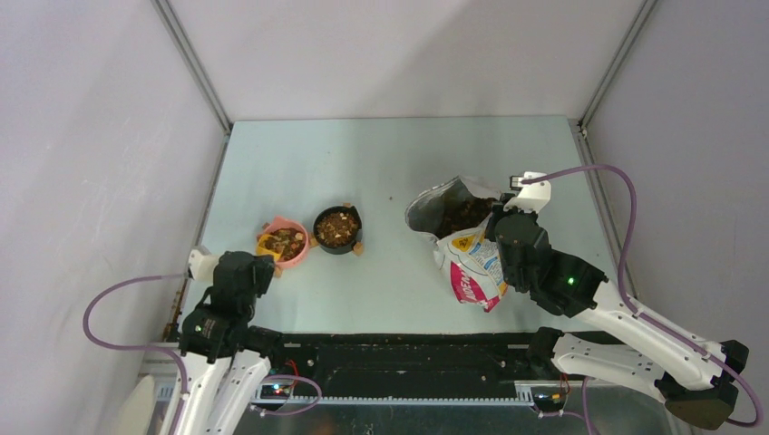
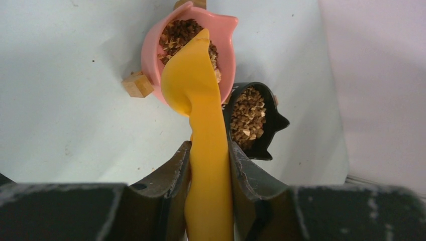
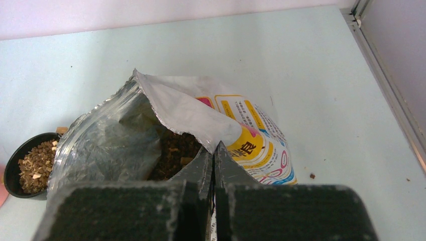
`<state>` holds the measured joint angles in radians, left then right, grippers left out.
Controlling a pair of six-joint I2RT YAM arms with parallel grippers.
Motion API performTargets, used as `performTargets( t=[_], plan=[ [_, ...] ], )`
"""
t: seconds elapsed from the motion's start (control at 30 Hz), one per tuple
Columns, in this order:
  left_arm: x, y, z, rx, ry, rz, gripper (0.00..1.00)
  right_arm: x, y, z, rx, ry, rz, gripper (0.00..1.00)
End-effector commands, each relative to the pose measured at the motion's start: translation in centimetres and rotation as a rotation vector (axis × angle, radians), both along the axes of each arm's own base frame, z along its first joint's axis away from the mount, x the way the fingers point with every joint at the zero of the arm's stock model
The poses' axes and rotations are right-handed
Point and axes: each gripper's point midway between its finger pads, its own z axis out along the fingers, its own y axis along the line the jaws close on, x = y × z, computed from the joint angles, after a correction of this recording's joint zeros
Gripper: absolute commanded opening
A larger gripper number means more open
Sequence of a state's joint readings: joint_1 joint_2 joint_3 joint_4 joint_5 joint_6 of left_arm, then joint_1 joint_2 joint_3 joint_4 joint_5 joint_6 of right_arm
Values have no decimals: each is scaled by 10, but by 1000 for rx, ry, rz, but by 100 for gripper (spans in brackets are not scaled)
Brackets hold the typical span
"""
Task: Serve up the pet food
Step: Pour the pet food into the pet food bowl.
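The left fingers pinch the handle of the yellow scoop. Its long axis runs straight out from them to the pink bowl. The scoop's blade lies over that bowl's near rim, with its tip at the kibble heaped inside; whether it touches I cannot tell. The left arm is much the nearer to the pink bowl.

Just right of the pink bowl stands a black bowl, also holding kibble. Well apart to the right of both, the bag slumps open with more kibble dark in its mouth. The right fingers are pressed together on its rim flap.

Both bowls look full, so serving seems nearly done. The likely next move is to draw the scoop back along its own axis, clear of the rim.

The desk is pale and smooth, with a wooden block touching the pink bowl's left side. There is open room beyond the pink bowl, while the side wall is near on its left.
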<state>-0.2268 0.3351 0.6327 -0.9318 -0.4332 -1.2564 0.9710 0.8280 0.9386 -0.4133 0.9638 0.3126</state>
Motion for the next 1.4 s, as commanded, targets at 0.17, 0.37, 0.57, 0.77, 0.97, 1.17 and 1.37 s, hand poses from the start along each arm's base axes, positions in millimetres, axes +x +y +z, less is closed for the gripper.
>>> performTargets(
  t=[0.17, 0.37, 0.57, 0.77, 0.97, 1.17, 1.37],
  plan=[
    [15, -3, 21, 53, 4, -44, 0, 3, -3, 43, 161, -115, -38, 0],
    [17, -4, 20, 77, 30, -60, 0, 4, -2, 43, 157, -113, -37, 0],
    [16, -2, 22, 109, 65, -77, 0, 4, -2, 43, 159, -115, -37, 0],
    [13, 4, 28, 142, 77, -61, 0, 4, -2, 42, 157, -114, -37, 0],
    [12, 7, 32, 171, 92, -63, 0, 4, -2, 43, 155, -113, -38, 0],
    [11, 9, 34, 206, 124, -84, 0, 4, -2, 42, 154, -113, -38, 0],
    [12, 6, 29, 229, 164, -125, 0, 5, -1, 41, 150, -111, -36, 0]
  ],
)
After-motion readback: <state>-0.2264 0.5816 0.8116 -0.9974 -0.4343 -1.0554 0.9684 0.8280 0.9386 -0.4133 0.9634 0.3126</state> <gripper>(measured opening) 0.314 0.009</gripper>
